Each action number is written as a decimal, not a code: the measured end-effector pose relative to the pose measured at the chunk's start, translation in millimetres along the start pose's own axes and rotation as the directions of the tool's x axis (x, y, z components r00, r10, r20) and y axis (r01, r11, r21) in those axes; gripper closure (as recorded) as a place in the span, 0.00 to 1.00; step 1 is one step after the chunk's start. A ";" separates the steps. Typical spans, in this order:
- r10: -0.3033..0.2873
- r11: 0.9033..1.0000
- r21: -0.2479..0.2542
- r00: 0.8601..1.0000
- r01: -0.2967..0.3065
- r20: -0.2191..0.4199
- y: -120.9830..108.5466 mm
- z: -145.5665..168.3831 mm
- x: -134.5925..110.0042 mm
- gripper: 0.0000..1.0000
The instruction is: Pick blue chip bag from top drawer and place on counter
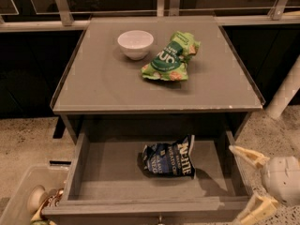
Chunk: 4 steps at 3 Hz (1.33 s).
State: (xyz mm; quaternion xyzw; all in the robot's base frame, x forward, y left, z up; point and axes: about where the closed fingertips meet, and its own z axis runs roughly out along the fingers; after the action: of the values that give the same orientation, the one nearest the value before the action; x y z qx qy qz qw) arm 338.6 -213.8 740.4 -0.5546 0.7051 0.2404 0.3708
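The blue chip bag [169, 160] lies wrinkled on the floor of the open top drawer [112, 175], right of its middle. The counter [108, 78] above the drawer is a flat grey top with a thin rim. My gripper [237, 184] is at the lower right, beside the drawer's right wall and to the right of the bag. Its two pale fingers [248, 156] stand apart, open and empty, pointing left toward the drawer.
A white bowl [135, 43] and a bright green snack bag [170, 57] rest on the back of the counter. A pale plastic bin [28, 196] with items in it stands on the floor at the lower left. A white post [286, 95] leans at the right.
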 end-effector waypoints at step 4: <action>-0.008 0.998 0.055 0.999 0.011 -0.050 -64.5 104.1 -23.7 0.00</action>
State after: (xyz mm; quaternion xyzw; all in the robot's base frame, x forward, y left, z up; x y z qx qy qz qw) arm 429.9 -138.7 700.3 -0.5533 0.7179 0.2052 0.3693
